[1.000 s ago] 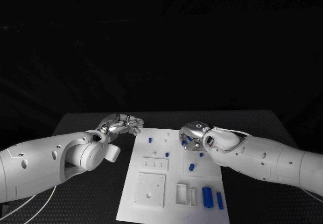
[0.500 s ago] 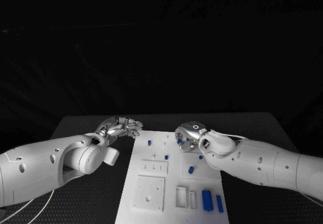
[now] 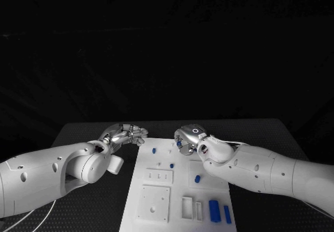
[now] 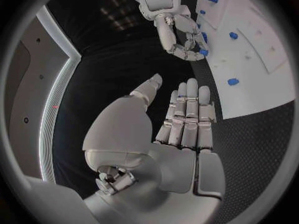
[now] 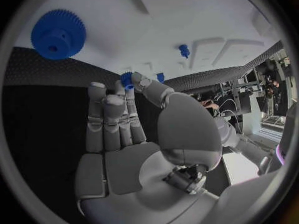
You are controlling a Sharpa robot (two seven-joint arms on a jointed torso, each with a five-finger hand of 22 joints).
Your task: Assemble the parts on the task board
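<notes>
A: Starting at the near end of the task board (image 3: 157,220), what sits there?

B: Two long blue parts (image 3: 214,211) stand side by side near its nearer right corner, with white recessed blocks (image 3: 154,203) beside them toward the board's left. Further up the board a small blue part (image 3: 197,179) lies close to its middle, and beyond that a blue peg (image 3: 171,166) and another blue peg (image 3: 154,151) nearer the far end.

A: And the hands?

B: The right hand (image 3: 187,140) is over the board's far end, pinching a small blue piece (image 5: 127,79) between thumb and fingertip. A blue gear (image 5: 58,34) lies on the board beyond it.

A: The left hand?

B: The left hand (image 3: 126,133) is just off the board's far left corner, over the black table (image 3: 83,130). It holds nothing; the fingers lie straight and together, the thumb apart.
</notes>
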